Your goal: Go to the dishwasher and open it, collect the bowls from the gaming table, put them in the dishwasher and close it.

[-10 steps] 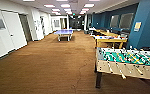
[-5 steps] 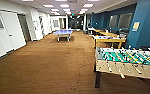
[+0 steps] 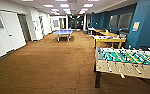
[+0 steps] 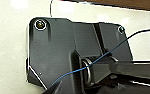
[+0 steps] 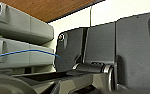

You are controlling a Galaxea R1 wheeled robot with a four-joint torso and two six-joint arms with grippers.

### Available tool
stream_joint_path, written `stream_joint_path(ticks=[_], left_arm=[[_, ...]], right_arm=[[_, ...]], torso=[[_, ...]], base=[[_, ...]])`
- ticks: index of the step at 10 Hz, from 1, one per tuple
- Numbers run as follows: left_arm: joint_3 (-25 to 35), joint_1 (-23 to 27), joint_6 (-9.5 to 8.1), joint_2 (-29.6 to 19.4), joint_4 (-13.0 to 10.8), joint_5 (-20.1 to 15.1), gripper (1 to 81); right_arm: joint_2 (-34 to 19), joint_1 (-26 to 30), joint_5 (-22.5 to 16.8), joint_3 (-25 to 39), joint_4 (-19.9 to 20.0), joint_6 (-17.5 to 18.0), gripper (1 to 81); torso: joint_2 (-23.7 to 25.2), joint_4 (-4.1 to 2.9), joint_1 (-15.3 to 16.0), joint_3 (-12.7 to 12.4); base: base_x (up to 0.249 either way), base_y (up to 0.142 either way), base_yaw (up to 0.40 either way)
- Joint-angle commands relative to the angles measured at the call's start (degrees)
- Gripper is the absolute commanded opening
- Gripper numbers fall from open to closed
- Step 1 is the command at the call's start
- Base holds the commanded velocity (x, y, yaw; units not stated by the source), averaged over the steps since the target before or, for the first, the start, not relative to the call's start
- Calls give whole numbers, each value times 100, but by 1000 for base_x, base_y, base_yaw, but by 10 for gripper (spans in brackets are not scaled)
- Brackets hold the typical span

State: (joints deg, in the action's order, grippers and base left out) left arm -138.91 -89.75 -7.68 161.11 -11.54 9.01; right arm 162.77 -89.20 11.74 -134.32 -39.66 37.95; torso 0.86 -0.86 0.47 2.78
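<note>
in both wrist views the robot's own dark plates and jointed bars take up the frame, with a thin blue cable (image 4: 101, 58) crossing them; whether the left or the right gripper's fingers are apart or together cannot be told from these pictures. behind the plates lies a pale glossy surface, and a strip of brown floor shows at the edge.

in the head view a long room with brown carpet (image 3: 53, 65) stretches ahead. close on the right stands a table-football table with a green field, rods and a pale wooden side (image 3: 127, 61). further back along the blue right-hand wall (image 3: 143, 22) is the gaming table, a long narrow table with a white top and yellow edges (image 3: 108, 38); small coloured spots on its top are too blurred to call bowls. in the middle distance stands a blue table-tennis table (image 3: 63, 32). white doors (image 3: 12, 30) line the left wall.
</note>
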Motion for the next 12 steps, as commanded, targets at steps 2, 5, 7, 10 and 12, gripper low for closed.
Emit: stream_joint_path(ticks=[2, 5, 7, 10, 12], left_arm=[[-31, 207, -5, -79, 12, -259, 811], [-31, 198, -5, -79, 12, -259, 811], [-31, 198, -5, -79, 20, -250, 811], [-31, 198, -5, -79, 20, -250, 811], [-31, 198, -14, -70, 12, -242, 811]], right_arm=[[-40, 231, -146, 56, -103, -7, 811], [-40, 231, -154, 47, -112, -7, 811], [-23, 240, -154, 47, -113, -7, 811], [-14, 231, -154, 38, -113, -7, 811], [-14, 239, -154, 38, -113, -7, 811]], torso=[[2, 0, -9, -2], [2, 0, -7, -2], [2, 0, -9, -2], [2, 0, -9, -2], [2, 0, -7, -2]], base=[[116, 0, 0], [151, 0, 0], [162, 0, 0], [170, 0, 0], [186, 45, 0]])
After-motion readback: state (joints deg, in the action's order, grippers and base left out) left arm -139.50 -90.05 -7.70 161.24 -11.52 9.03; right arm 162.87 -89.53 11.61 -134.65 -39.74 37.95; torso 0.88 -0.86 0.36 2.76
